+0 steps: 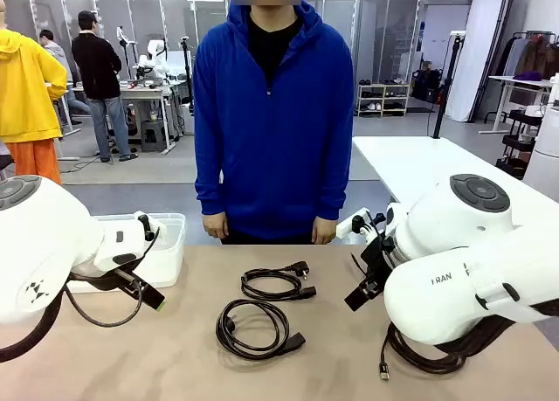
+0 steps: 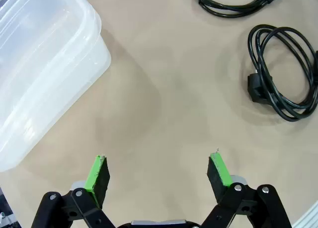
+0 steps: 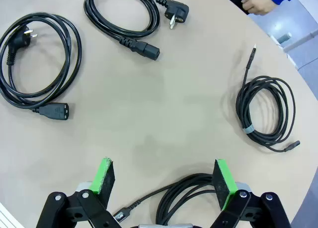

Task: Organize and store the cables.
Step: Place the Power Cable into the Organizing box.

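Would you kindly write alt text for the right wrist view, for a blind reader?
The open right gripper hovers above a table with four coiled black cables: thick left cord, thick middle cord, thin cable at right, and a second thin cable below the gripper.

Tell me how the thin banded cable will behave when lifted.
The thin cable would probably flop and sag, being slim and loosely coiled. Its band likely keeps the loops together. The free end would probably dangle and trail.
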You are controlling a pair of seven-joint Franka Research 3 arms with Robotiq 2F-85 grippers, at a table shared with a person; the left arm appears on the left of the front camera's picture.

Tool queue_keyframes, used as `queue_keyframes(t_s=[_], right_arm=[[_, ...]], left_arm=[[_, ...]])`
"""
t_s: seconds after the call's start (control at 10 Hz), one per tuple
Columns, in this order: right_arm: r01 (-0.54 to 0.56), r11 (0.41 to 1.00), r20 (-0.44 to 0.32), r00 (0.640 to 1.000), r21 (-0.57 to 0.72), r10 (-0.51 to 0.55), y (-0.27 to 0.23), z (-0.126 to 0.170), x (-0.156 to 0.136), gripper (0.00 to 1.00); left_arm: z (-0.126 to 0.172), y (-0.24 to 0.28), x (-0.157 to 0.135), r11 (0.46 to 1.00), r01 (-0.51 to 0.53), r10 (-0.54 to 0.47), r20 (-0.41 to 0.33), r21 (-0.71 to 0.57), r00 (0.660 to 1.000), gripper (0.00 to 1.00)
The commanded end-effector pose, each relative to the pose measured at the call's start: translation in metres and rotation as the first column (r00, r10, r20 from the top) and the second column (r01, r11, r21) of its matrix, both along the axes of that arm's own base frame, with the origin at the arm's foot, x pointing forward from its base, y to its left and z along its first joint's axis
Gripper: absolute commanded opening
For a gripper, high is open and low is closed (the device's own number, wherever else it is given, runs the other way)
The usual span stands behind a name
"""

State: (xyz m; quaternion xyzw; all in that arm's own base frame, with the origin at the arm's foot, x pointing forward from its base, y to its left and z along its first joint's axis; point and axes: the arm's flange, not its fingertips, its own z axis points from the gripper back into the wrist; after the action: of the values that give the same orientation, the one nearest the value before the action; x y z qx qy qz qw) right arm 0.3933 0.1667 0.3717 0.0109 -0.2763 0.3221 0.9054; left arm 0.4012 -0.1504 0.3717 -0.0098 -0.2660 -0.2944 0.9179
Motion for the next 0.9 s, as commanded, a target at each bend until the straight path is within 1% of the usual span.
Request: queue_keyframes(t_s=[0.0,0.8], right_arm=[[0.0,1.0,0.0,1.0,0.0,0.0,0.0,0.0,0.0,1.0],[0.0,1.0,0.0,1.0,0.0,0.0,0.0,0.0,0.0,1.0]], left_arm=[[0.0,-0.0002,-0.0001,1.0,0.0,0.0,0.0,0.0,1.0,1.0],[0.0,-0.0002,-0.0001,1.0,0.0,0.0,0.0,0.0,1.0,1.0]])
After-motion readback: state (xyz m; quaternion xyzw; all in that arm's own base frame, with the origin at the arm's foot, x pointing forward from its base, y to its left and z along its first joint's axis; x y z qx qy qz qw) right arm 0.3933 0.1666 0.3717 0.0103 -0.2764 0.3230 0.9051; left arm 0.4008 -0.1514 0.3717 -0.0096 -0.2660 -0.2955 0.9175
